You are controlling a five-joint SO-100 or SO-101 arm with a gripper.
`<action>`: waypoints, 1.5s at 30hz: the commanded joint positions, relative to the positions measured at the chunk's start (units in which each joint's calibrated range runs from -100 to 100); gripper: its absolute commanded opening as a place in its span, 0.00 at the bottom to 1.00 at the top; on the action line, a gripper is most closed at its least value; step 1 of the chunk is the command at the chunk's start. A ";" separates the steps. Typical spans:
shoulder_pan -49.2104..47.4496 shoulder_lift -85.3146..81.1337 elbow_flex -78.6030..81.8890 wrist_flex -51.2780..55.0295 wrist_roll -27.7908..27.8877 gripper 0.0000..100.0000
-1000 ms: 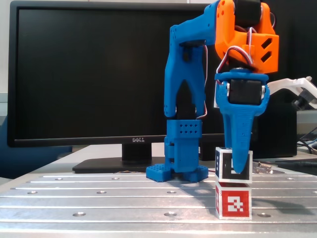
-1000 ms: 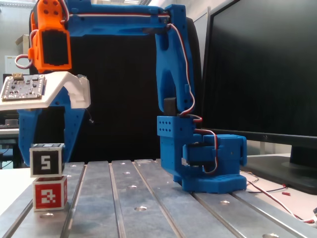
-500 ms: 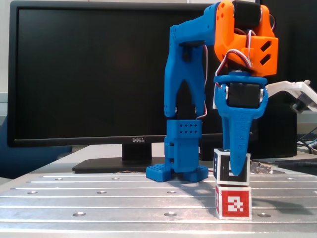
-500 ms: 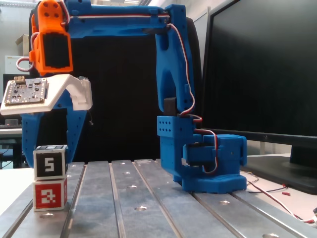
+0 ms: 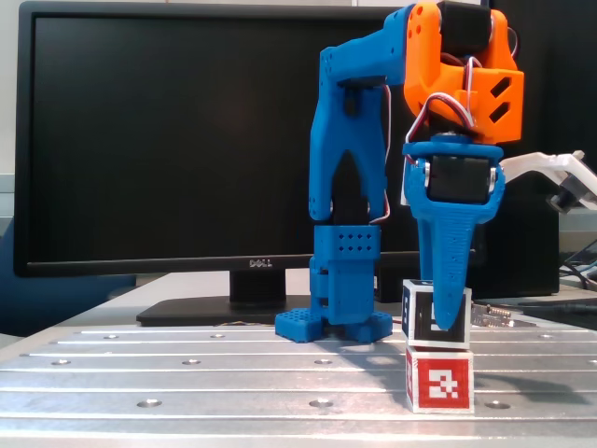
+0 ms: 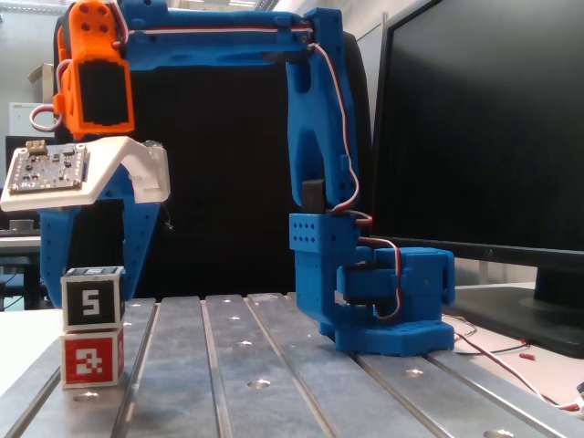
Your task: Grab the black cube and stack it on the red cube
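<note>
Place: lab or office workspace
Evidence: slotted metal bench [image 5: 187, 373], large Dell monitor [image 5: 177, 140], bare circuit board [image 6: 46, 171] on white bracket, loose wires [image 6: 511, 356], printed robot arm [image 6: 319, 182]

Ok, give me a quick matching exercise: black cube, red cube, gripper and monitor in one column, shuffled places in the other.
Things:
1. black cube
2. red cube
3. gripper
4. monitor

Places:
A. on the table, bottom of the stack
B. behind the arm
C. top of the stack
D. pointing down around the upper cube

Pairs: 1-C, 2-A, 3-D, 4-B
</note>
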 commanded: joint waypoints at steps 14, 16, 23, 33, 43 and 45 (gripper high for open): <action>-0.11 -0.53 -0.15 -0.09 -0.11 0.17; -0.11 -0.53 -0.15 -0.09 -0.06 0.17; -0.11 -0.36 -0.15 -0.18 -0.06 0.17; -0.11 -0.28 -0.15 -0.27 -0.06 0.17; -0.11 -0.86 2.93 -2.57 0.20 0.17; -0.11 -0.95 3.02 -2.57 0.20 0.17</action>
